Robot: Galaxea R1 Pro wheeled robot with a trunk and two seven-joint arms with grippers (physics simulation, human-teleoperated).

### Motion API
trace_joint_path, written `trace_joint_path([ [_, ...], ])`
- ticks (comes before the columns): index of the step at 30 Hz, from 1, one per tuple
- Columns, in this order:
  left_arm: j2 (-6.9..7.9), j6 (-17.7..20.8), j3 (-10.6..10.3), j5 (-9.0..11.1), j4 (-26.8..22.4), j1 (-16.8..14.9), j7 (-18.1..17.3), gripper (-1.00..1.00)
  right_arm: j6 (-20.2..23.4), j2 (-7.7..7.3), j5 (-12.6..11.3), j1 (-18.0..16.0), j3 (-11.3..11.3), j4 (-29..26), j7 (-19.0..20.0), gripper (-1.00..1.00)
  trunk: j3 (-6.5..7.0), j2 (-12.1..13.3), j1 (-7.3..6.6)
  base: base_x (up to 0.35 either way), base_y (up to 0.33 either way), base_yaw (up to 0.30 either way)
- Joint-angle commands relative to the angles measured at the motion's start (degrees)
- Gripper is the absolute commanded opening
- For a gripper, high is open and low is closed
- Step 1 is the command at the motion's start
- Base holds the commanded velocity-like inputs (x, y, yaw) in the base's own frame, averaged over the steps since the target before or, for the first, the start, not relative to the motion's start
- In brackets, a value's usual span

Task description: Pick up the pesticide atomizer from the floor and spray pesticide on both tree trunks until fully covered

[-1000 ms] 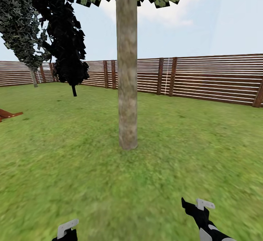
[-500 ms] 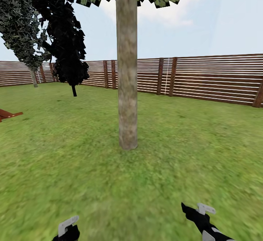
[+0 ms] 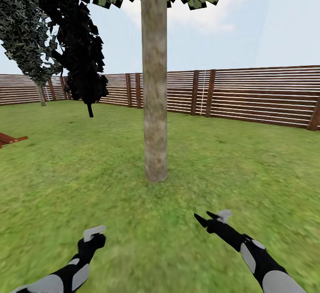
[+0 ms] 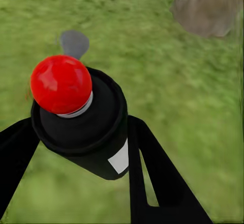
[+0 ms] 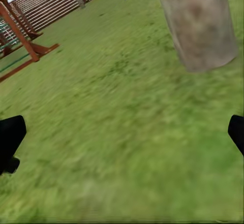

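Spraying the nearest tree trunk (image 3: 155, 106) looks like the step in hand, so aim matters most. From the left wrist, the pesticide atomizer (image 4: 81, 119) sits pinched between the left gripper (image 4: 76, 147)'s dark fingers, its red tip (image 4: 61, 84) pointing over the grass (image 4: 173, 107) away from the base of the trunk (image 4: 206, 5), which lies off to one side of the nozzle's line. A good spray would first swing the wrist until the tip faces the bark squarely, then sweep from root upward so no band is missed. In the head view the left gripper (image 3: 94, 235) is low and short of the trunk; closing in should help. The right gripper (image 3: 213, 218) is spread and carries nothing, though from the head its fingers are small and hard to judge.
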Motion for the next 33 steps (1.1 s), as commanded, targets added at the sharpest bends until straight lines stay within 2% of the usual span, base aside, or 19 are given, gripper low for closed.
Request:
trace_joint_path([
  [1, 0.04, 0.5, -0.3, -2.0, 0.0, -0.3, -0.1, -1.0, 0.6, 0.1, 0.0, 0.0, -0.1, -0.1, 0.3, 1.0, -0.06, 0.0, -0.01, 0.0, 0.0, 0.0],
  [2, 0.04, 1.7, -0.2, -5.2, -0.1, -0.8, -0.2, -1.0, 1.2, 0.13, 0.0, -0.1, -0.1, -0.1, 0.3, 1.0, -0.06, 0.0, -0.01, 0.0, 0.0, 0.0],
  [5, -0.04, 5.1, -0.2, -11.8, -0.1, -2.5, -2.8, -1.0, 1.7, 0.15, 0.1, 0.0, 0.0, -0.2, 0.4, 1.0, -0.06, 0.0, -0.01, 0.0, 0.0, 0.0],
  [8, -0.01, 7.6, -0.2, -13.7, -0.1, -4.2, -9.0, -1.0, 1.7, 0.16, 0.3, 0.0, 0.2, -0.4, 0.7, 1.0, -0.06, 0.0, -0.01, 0.0, 0.0, 0.0],
  [10, 0.22, 9.8, -0.4, -14.4, -0.1, -5.8, -15.8, -1.0, 1.7, 0.16, 1.3, -0.1, 1.0, -0.6, 1.2, 1.0, -0.06, 0.0, -0.01, 0.0, 0.0, 0.0],
  [11, 0.71, 11.3, -0.6, -15.0, -0.1, -6.8, -20.2, -1.0, 1.7, 0.16, 2.5, -0.1, 3.0, -0.6, 1.8, 1.0, -0.06, 0.0, -0.01, 0.0, 0.0, 0.0],
  [13, 1.8, 12.4, -0.7, -16.6, -0.1, -8.0, -25.3, -1.0, 1.7, 0.16, 4.0, -0.1, 7.5, -0.7, 2.6, 1.0, -0.06, 0.0, -0.01, 0.0, 0.0, 0.0],
  [14, 2.43, 12.9, -0.7, -19.4, -0.1, -9.3, -29.9, -1.0, 1.7, 0.12, 4.6, -0.1, 12.4, -0.7, 3.0, 1.0, -0.06, 0.0, -0.01, 0.0, 0.0, 0.0],
  [16, 2.83, 13.2, -0.7, -24.4, 0.0, -10.7, -35.2, -1.0, 1.7, 0.09, 5.0, -0.1, 17.4, -0.8, 3.2, 1.0, -0.06, 0.0, -0.01, 0.0, 0.0, 0.0],
  [17, 2.91, 13.6, -0.7, -28.3, 0.0, -11.4, -37.8, -1.0, 1.7, 0.08, 5.1, -0.1, 19.6, -0.8, 3.3, 1.0, -0.06, 0.0, -0.01, 0.0, 0.0, 0.0],
  [19, 2.76, 17.9, -0.6, -35.1, -0.1, -12.5, -39.9, -1.0, 1.7, 0.1, 5.2, 0.0, 21.5, -0.8, 3.4, 1.0, -0.06, 0.0, -0.01, 0.0, 0.0, 0.0],
  [20, 2.55, 20.0, -0.6, -36.8, -0.2, -12.7, -40.2, -1.0, 1.7, 0.12, 5.2, -0.1, 21.8, -0.8, 3.4, 1.0, -0.06, 0.0, -0.01, 0.0, 0.0, 0.0],
  [23, 1.58, 23.1, -0.6, -40.3, -1.6, -12.9, -40.6, -1.0, 1.7, 0.15, 5.2, -0.1, 22.9, -0.8, 3.4, 1.0, -0.06, 0.0, -0.01, 0.0, 0.0, 0.0],
  [25, 0.88, 24.1, -0.6, -42.0, -2.9, -13.0, -40.7, -1.0, 1.7, 0.12, 5.2, -0.1, 28.2, -0.8, 3.5, 1.0, -0.06, 0.0, -0.01, 0.0, 0.0, 0.0],
  [27, -0.85, 24.6, -0.7, -42.8, -3.2, -13.0, -41.1, -1.0, 1.7, 0.09, 5.2, 0.0, 31.5, -0.8, 3.5, 1.0, -0.06, 0.0, -0.01, 0.0, 0.0, 0.0],
  [28, -1.61, 25.2, -1.0, -44.1, -3.3, -13.0, -41.4, -1.0, 1.7, 0.08, 5.2, -0.1, 32.2, -0.8, 3.5, -1.0, -0.06, 0.0, -0.01, 0.0, 0.0, 0.0],
  [30, -2.99, 27.6, -1.8, -52.3, -3.4, -13.0, -42.6, -1.0, 1.7, 0.13, 5.2, -0.1, 33.0, -0.8, 3.6, -1.0, -0.06, 0.0, -0.01, 0.0, 0.0, 0.0],
  [32, -3.64, 28.3, -2.0, -56.8, -3.4, -13.0, -43.6, -1.0, 1.7, 0.15, 5.2, -0.1, 33.3, -0.8, 3.6, -1.0, -0.06, 0.0, -0.01, 0.0, 0.0, 0.0],
  [33, -4.09, 28.4, -2.1, -58.1, -3.4, -13.0, -44.2, -1.0, 1.7, 0.15, 5.2, -0.1, 33.3, -0.8, 3.8, -1.0, -0.06, 0.0, -0.01, 0.0, 0.0, 0.0],
])
